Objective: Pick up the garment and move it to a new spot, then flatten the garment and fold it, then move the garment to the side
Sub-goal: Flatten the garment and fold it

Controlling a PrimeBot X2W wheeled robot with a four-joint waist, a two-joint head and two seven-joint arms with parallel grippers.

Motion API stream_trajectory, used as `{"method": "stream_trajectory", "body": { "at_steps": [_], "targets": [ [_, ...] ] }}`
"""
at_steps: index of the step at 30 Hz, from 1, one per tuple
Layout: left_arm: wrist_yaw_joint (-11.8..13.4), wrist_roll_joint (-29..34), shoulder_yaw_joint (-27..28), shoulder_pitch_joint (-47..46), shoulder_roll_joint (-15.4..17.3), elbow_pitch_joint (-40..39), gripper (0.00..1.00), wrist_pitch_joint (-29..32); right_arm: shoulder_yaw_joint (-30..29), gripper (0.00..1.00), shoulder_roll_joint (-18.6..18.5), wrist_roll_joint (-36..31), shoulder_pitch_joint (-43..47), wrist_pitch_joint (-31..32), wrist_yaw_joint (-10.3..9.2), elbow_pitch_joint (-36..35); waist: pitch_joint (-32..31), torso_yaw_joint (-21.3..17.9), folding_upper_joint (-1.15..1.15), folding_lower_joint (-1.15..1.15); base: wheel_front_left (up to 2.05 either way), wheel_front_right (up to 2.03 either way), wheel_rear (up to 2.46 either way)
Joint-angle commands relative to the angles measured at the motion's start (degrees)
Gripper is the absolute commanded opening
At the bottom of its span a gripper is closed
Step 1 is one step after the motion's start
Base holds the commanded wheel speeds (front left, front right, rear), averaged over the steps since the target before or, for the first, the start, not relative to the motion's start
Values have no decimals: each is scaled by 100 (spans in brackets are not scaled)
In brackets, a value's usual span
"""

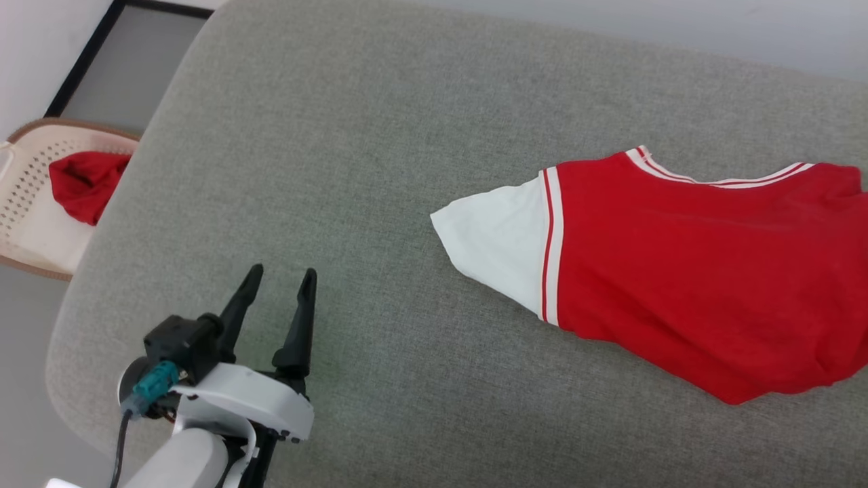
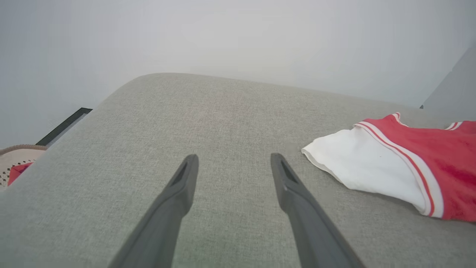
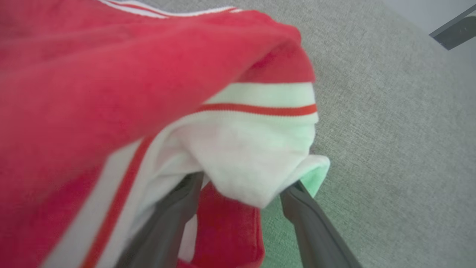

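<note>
The garment [image 1: 678, 271] is a red jersey with a white sleeve and red-white striped trim, lying crumpled on the right half of the grey padded surface [image 1: 339, 169]; its number is hidden. My left gripper [image 1: 281, 274] hovers open at the lower left, well clear of the sleeve. In the left wrist view that gripper [image 2: 234, 160] points across bare fabric, with the garment [image 2: 409, 167] off to its right. In the right wrist view my right gripper [image 3: 241, 182] has its jaws wide apart, and a white sleeve of the garment [image 3: 111, 74] bunches between and over the fingertips.
A cream perforated basket [image 1: 27, 203] holding a red cloth [image 1: 85, 183] stands off the surface's left edge. A dark-framed panel [image 1: 102, 61] is behind it. The surface's rounded left edge runs close to my left arm.
</note>
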Motion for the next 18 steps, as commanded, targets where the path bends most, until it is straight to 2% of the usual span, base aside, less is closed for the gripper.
{"method": "stream_trajectory", "body": {
  "at_steps": [1,2,3,4,11,15,18],
  "targets": [
    [-39,19,41,53,-29,-8,100,1,71,79,-26,49,-88,-52,-4,30,53,20,0,0,0,0,0],
    [-51,31,65,71,-47,-8,100,1,152,43,-33,75,-109,-79,-4,41,63,14,0,0,0,0,0],
    [-76,40,75,92,-69,1,100,1,243,24,-37,115,-132,-91,-4,32,66,5,0,0,0,0,0],
    [-86,46,85,103,-85,8,100,1,292,0,-50,149,-165,-155,-4,43,65,-7,0,0,0,0,0],
    [-126,57,170,192,-134,48,100,0,551,0,-141,123,-443,-490,-4,160,-21,-204,0,0,0,0,0],
    [-128,31,190,246,-136,51,100,0,711,0,-464,-200,-606,-493,-4,40,-86,-346,0,0,0,0,0],
    [-111,15,212,280,-126,34,100,0,796,0,-782,-466,-677,-242,-4,-195,-104,-454,0,0,0,0,0]
  ]
}}
